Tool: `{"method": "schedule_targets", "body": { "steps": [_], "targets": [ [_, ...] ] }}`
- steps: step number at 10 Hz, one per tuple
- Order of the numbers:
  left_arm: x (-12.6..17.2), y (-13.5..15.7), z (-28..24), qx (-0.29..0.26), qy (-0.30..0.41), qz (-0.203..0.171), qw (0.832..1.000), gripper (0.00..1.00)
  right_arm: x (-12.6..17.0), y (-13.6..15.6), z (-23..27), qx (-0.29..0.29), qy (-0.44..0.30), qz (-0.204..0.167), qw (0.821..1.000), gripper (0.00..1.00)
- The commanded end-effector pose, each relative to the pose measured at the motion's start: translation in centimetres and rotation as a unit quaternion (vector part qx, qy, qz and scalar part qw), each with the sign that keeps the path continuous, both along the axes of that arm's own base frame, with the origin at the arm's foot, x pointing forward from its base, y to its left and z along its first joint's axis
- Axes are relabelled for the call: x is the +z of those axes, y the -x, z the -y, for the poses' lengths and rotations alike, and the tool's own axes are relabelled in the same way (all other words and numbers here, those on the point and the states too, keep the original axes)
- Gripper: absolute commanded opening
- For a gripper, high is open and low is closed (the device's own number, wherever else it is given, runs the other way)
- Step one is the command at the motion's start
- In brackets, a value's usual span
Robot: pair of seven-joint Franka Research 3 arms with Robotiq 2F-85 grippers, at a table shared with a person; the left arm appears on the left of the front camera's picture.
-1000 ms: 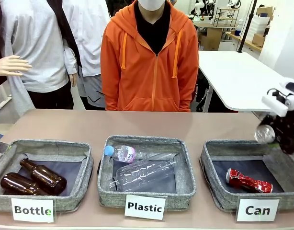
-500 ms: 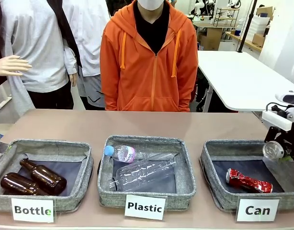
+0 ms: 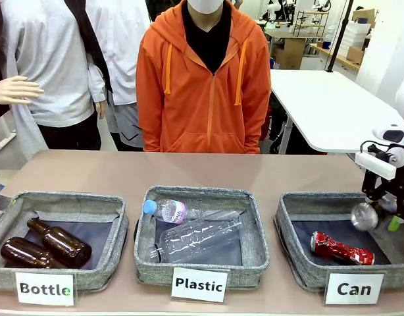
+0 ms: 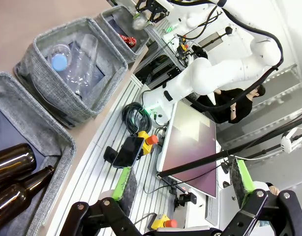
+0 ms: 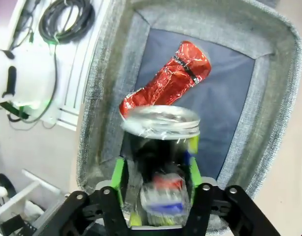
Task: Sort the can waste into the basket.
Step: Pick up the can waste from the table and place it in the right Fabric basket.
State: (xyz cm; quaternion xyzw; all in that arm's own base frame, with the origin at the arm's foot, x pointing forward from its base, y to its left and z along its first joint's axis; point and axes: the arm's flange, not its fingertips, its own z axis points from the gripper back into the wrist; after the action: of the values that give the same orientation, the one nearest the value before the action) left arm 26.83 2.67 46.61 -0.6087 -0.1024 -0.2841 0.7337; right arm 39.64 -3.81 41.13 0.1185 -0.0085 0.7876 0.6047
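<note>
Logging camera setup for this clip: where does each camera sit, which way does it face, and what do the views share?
Front: fixed on the robot's side, facing across the table at the person; right claw holds the black can over the Can basket.
Left wrist: along the left claw, open, looking sideways past the bins toward the right arm.
Right wrist: down along the right claw, gripping the black can.
Shared by all: the red can in that basket.
</note>
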Motion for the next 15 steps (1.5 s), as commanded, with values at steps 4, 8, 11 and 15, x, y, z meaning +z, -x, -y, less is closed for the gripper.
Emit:
{"method": "schedule_targets", "body": {
  "steps": [4, 8, 11, 15],
  "targets": [
    [0.0, 0.4, -0.1, -0.005, 0.002, 0.001, 1.000, 1.00, 0.7, -1.3, -0.6, -0.029, -0.009, -0.012, 0.999, 1.00],
    [0.0, 0.4, -0.1, -0.005, 0.002, 0.001, 1.000, 1.00, 1.1, -2.2, -1.0, -0.094, -0.165, -0.048, 0.981, 1.00],
    [0.0, 0.4, -0.1, -0.005, 0.002, 0.001, 1.000, 1.00, 4.7, -3.1, -1.9, -0.400, -0.533, -0.072, 0.742, 1.00],
    [0.0, 0.4, -0.1, -0.005, 0.002, 0.001, 1.000, 1.00, 4.4, -4.9, -2.2, -0.499, -0.541, -0.273, 0.620, 1.00]
  ]
}}
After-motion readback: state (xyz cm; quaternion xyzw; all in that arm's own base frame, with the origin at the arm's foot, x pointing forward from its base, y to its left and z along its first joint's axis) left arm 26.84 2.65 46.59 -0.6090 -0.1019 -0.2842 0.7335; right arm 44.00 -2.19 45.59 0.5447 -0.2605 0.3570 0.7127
